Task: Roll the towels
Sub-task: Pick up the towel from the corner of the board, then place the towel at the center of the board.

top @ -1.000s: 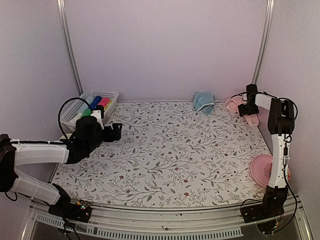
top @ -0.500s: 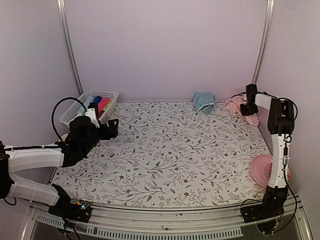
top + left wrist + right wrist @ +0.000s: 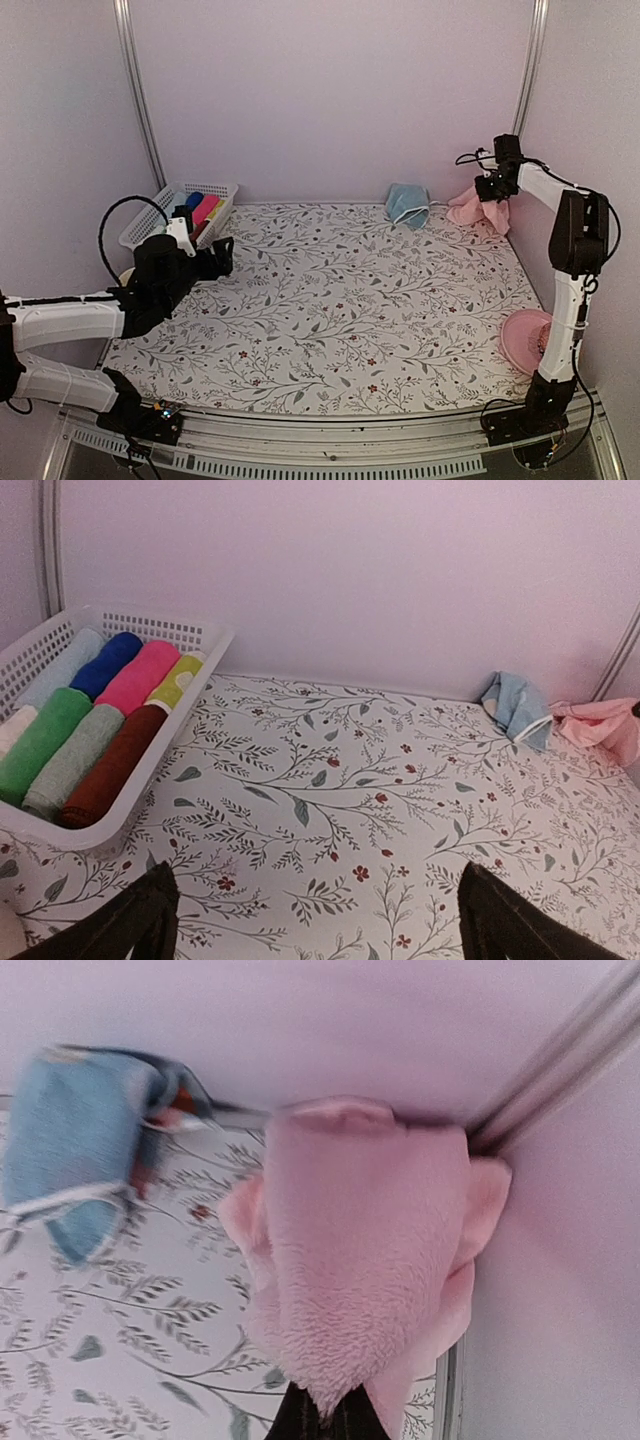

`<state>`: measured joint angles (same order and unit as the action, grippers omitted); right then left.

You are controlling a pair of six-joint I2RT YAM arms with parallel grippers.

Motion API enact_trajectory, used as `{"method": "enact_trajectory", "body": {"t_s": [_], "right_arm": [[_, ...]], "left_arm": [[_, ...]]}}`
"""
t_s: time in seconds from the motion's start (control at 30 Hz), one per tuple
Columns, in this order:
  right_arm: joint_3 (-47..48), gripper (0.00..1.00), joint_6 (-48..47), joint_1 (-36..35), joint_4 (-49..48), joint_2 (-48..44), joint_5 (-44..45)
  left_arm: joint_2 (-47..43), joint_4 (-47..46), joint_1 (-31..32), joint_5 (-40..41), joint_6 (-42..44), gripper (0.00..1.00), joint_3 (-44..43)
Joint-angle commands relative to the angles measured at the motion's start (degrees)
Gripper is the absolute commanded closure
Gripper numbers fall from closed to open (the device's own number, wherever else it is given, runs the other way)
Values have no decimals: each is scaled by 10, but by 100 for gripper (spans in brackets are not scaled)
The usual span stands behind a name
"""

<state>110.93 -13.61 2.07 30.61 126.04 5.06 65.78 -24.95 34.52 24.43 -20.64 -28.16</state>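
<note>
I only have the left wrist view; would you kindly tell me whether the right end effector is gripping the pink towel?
Observer: Yes; the right end effector is shut on the pink towel, pinching one edge of it at the far right corner of the table.
Operator: Thank you. Is anything on the table outside my view?
Observer: A round pink plate lies at its right edge, toward the front.
Operator: And where does my left end effector sit?
Observer: The left end effector is by the near right corner of the white basket.
</note>
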Motion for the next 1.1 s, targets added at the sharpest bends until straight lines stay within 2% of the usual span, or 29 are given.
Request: {"method": "enact_trajectory", "body": {"t_s": [0.0,0.1,0.2,0.4,0.5,0.77,0.83,0.93,1.07], "right_arm": [[-8,98,-58,-102,-11,-153,-114],[-14,98,-98,-168,-8,-214,-156],[-13,98,-112,-217,-5,-267,-227],[-9,98,-76,-247,2,-299,-380],[-29,98,-56,-247,0,-282,-393],[-144,96,-55,-246,25,-169,-338],[-153,85,-66,-246,49,-137,-287],[-162,58,-71,-245,58,-116,-198],[-187,38,-83,-244,27,-133,-149]], "left_arm": [[-54,-84,8,-10,0,3,60],[-76,-138,8,-41,17,3,91],[-76,-138,9,-64,27,3,86],[-49,-141,10,-96,30,3,75],[-44,-140,11,-104,31,3,71],[-58,-143,12,-109,40,3,78],[-50,-143,12,-116,40,3,75],[-26,-137,14,-122,40,3,63],[22,-111,19,-130,45,3,34]]}}
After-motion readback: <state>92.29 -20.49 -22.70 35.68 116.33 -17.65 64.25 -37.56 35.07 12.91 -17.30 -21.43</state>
